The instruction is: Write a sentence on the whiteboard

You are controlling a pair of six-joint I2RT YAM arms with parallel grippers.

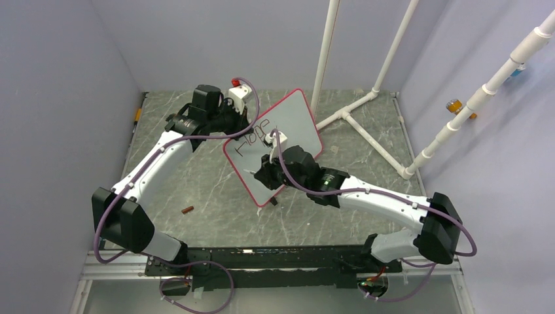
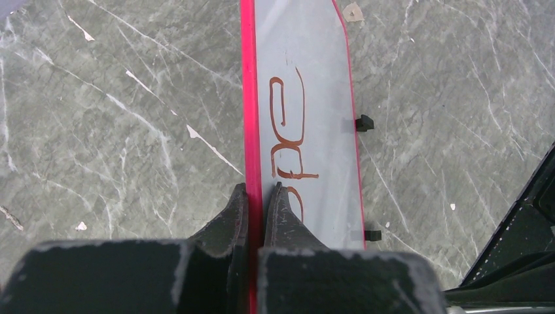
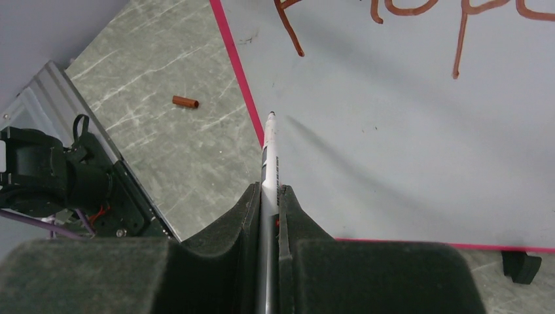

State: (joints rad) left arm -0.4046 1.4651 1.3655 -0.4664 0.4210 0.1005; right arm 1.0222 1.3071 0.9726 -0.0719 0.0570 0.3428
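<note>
The whiteboard (image 1: 291, 124) stands tilted in the middle of the table, with a pale surface and a red-pink frame. My left gripper (image 1: 233, 129) is shut on its upper left edge; in the left wrist view the jaws (image 2: 256, 193) pinch the red frame of the whiteboard (image 2: 321, 72). Of the sentence (image 1: 252, 134) only the red-brown word "Hope" (image 3: 419, 10) shows. My right gripper (image 3: 268, 191) is shut on a white marker (image 3: 269, 154). Its tip hovers close to the lower left part of the whiteboard (image 3: 406, 131), below the word; contact is unclear.
A small brown marker cap (image 1: 187, 210) lies on the grey marble table (image 1: 196, 176) to the board's left, also in the right wrist view as the cap (image 3: 185, 102). White pipe framing (image 1: 366, 104) stands at the back right. A black foot (image 2: 364, 122) sticks out of the board's edge.
</note>
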